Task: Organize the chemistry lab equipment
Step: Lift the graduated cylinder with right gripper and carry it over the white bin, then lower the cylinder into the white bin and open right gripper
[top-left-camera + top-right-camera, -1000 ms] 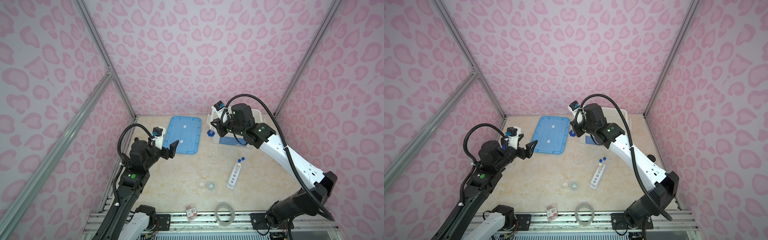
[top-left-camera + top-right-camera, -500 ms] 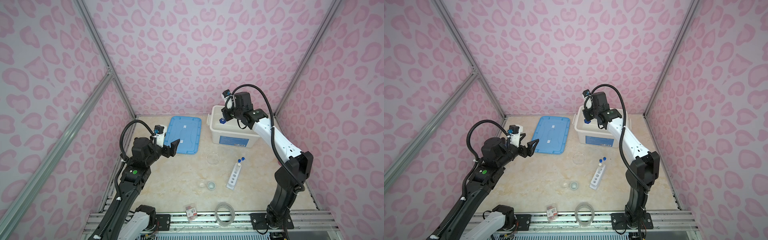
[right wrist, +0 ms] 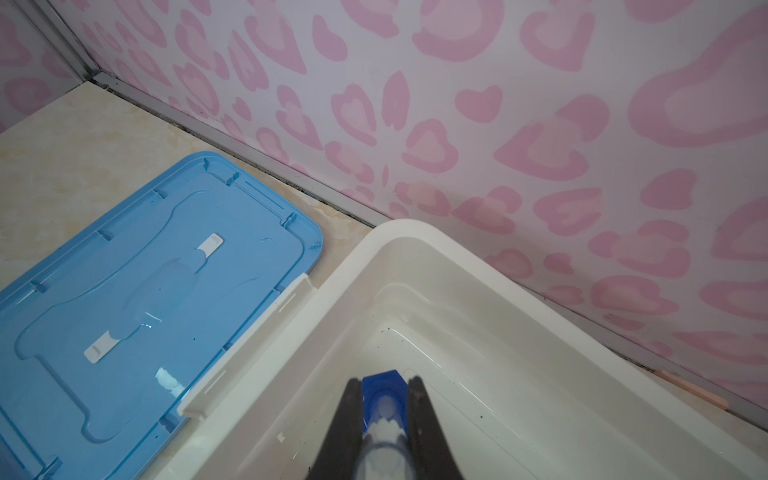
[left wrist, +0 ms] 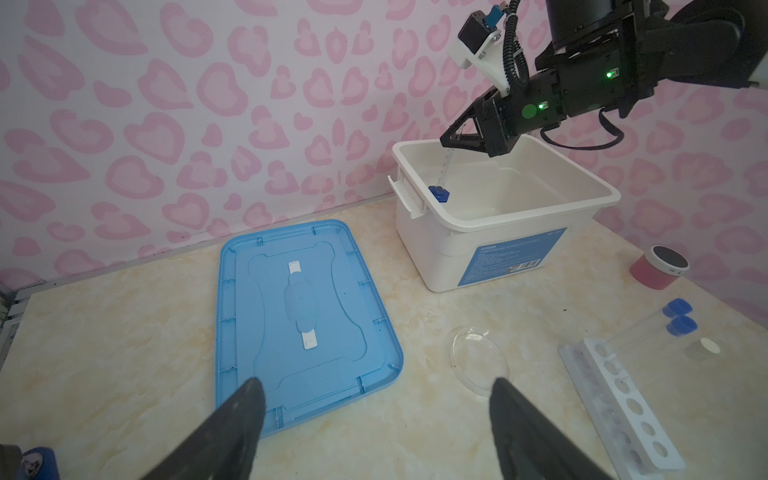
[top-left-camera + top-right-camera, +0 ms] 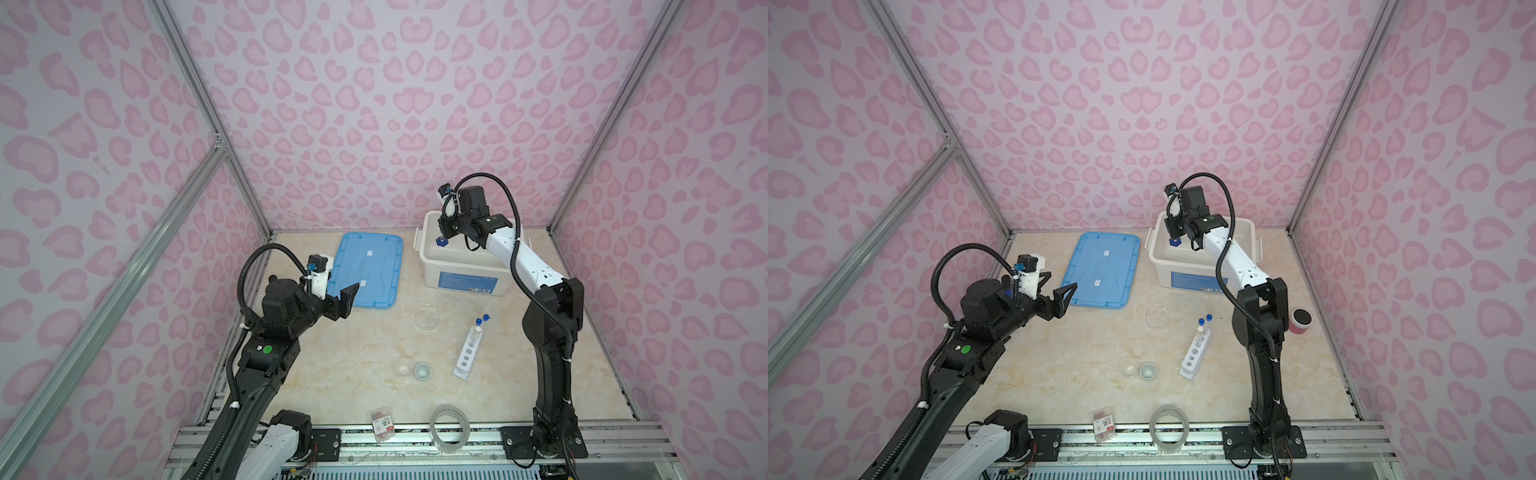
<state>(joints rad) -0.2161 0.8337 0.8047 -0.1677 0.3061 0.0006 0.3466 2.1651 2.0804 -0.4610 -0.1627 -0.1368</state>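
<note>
Two robot arms work over a pale marbled counter (image 5: pixel 332 374), walled in by pink heart-print panels.

The right hand (image 5: pixel 445 232) is clenched on the small blue-based cylinder (image 5: pixel 441 241). It grips the clear tube from above, so the blue base hangs just below the fingertips, inside the walls of an open white bin (image 5: pixel 457 266). Whether the base touches the bin floor cannot be told. The right wrist view shows the right hand (image 3: pixel 384 380) with both fingers pressed against the tube.

The bin's front wall, below the right hand, carries a blue label (image 5: pixel 467 282) with white writing too small to read.

Beside the bin, toward the left hand (image 5: pixel 1061 280), a blue lid (image 5: pixel 368 270) lies flat on the counter. The left hand hovers with its fingers spread wide, grasping nothing. The lid's near corner lies just ahead of its fingertips.

Between the two hands, a clear petri dish (image 5: pixel 427 316) rests on the counter. Beyond it from the left hand lies the white six-hole rack (image 5: pixel 467 357). Two blue-capped test tubes (image 5: pixel 482 320) are at its end nearer the right hand; whether they sit in holes cannot be told.

Nearer the front edge than both hands, a small white cup (image 5: pixel 422 370) and a tiny glass dish (image 5: pixel 402 370) sit just beside each other.

At the counter's front edge, farthest from both hands, are a packet (image 5: pixel 383 424) with an unreadable red label and a clear tape roll (image 5: pixel 449 424). A pink jar (image 5: pixel 1300 321) with a dark lid stands well to the right of the right hand.
</note>
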